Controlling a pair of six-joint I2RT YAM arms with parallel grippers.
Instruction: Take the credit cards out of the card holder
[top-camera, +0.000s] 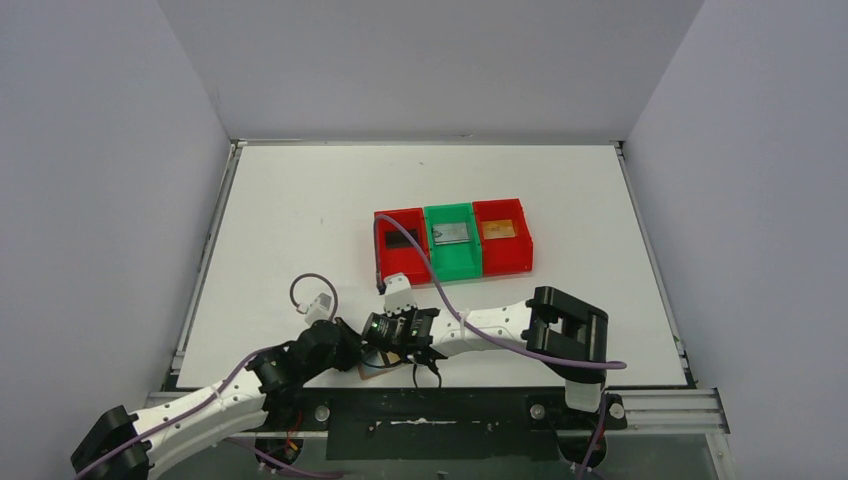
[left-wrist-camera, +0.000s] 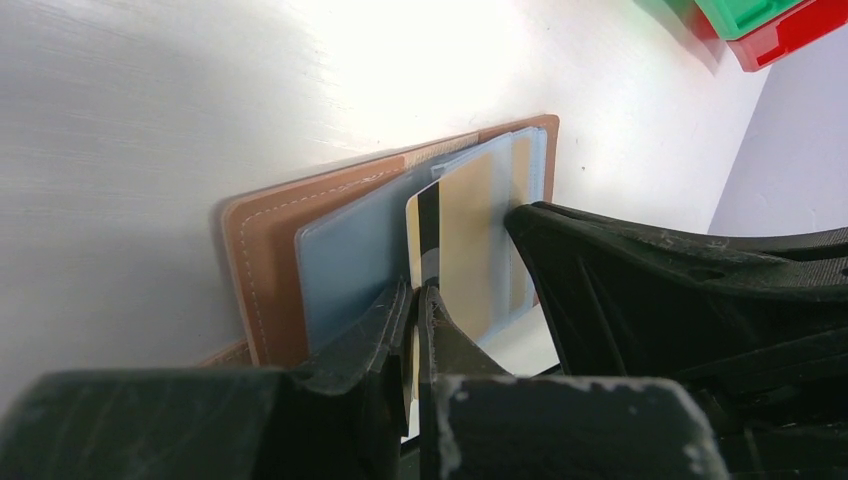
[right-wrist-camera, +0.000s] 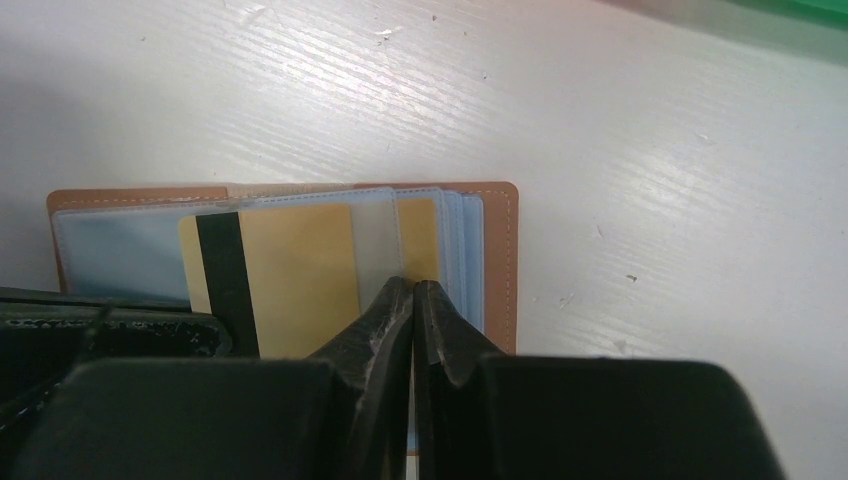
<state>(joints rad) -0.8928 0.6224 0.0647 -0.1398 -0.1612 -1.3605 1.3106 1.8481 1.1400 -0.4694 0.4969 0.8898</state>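
Three open bins stand in a row, touching side by side, right of centre on the surface. The left red bin (top-camera: 400, 216) holds a black card (top-camera: 402, 239). The green bin (top-camera: 458, 265) in the middle holds a silver-grey card (top-camera: 451, 233). The right red bin (top-camera: 505, 258) holds a gold card (top-camera: 497, 229). Each card lies flat on its bin floor.

The surface (top-camera: 300, 220) is white with a faint grain, enclosed by plain pale grey walls (top-camera: 100, 200) on three sides. A black strip with metal rail runs along the near edge, where both arm bases sit.

The card holder (right-wrist-camera: 495, 260) lies open and flat at the near edge of the surface, well apart from the bins, beneath both hands. Its outer cover is tan-brown with pale stitching along the border. Its inner face carries overlapping grey-blue translucent pockets. A striped card (right-wrist-camera: 300, 280), gold with a black band across one end, projects partway from a pocket. A second gold edge shows behind the pocket leaves.

The left hand (left-wrist-camera: 415, 295) has its fingers pressed together, pinching the banded end of the striped card. The right hand (right-wrist-camera: 413, 290) has its fingers pressed together, tips resting on the pocket leaves just beside the striped card. Whether a leaf is caught between them cannot be told.
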